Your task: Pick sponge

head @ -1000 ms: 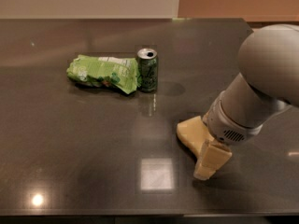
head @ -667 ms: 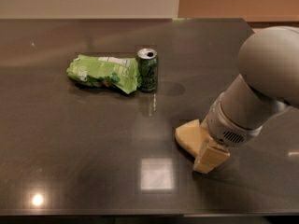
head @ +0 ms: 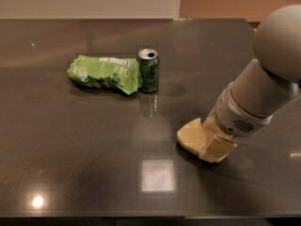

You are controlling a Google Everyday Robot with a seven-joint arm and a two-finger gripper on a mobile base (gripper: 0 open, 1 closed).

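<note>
Gripper (head: 211, 145) down at table level, against right end of sponge (head: 190, 135). Whether it has closed on sponge I can't tell; wrist blocks my view. Sponge lies flat on dark table (head: 70, 149), front right. Gray arm (head: 256, 95) slants up right. Can (head: 148, 70) upright just beside green bag (head: 103, 73), well apart at back left.
</note>
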